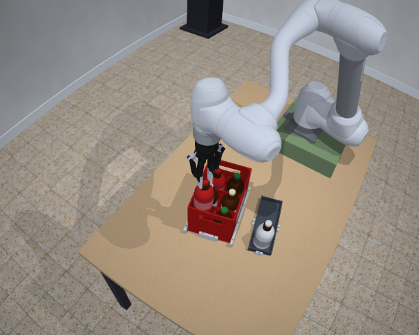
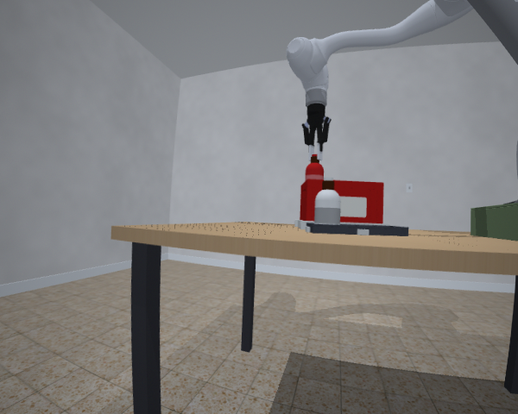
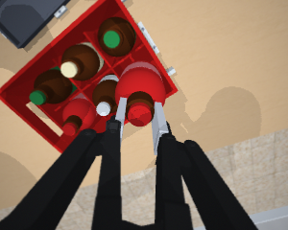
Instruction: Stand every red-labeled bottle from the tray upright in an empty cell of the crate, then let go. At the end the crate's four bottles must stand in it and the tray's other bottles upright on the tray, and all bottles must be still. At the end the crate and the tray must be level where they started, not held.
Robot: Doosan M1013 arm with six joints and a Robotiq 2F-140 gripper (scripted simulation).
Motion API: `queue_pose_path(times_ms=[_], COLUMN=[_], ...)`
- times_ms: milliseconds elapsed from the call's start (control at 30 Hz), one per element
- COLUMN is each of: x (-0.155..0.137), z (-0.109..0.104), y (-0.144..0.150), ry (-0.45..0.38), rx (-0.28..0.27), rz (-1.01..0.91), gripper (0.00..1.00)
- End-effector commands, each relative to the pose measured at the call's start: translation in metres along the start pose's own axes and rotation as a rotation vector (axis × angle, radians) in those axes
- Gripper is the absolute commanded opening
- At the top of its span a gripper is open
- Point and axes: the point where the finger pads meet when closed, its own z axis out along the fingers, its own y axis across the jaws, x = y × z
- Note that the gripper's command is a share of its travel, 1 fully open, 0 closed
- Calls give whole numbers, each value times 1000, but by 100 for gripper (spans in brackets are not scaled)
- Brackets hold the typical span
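My gripper (image 1: 205,179) (image 2: 315,153) (image 3: 139,109) is shut on the neck of a red-labeled bottle (image 1: 203,197) (image 2: 314,171) (image 3: 140,82). That bottle is upright, its lower part inside a corner cell of the red crate (image 1: 197,224) (image 2: 375,201) (image 3: 150,48) and its shoulder above the rim; its base is hidden. Another red-labeled bottle (image 1: 219,182) (image 3: 78,112) stands lower in the crate's opposite corner of the same row. A white-labeled bottle (image 1: 263,236) (image 2: 327,208) stands upright on the dark tray (image 1: 269,209) (image 2: 375,229) (image 3: 24,29).
Between the red-labeled bottles stands a white-capped brown bottle (image 3: 106,92). The other row holds a green-capped bottle (image 1: 234,185) (image 3: 53,86), a cream-capped one (image 1: 230,202) (image 3: 82,59) and another green-capped one (image 1: 225,215) (image 3: 116,38). The green base block (image 1: 311,156) (image 2: 500,222) carries the arm.
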Motion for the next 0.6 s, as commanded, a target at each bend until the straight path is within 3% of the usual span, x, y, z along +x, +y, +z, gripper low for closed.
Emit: queue_pose_path(times_ms=[0,567], x=[0,0], z=[2,19], y=[0,0], ry=[0,0], rx=[0,0], rz=[0,0], gripper=[0,0])
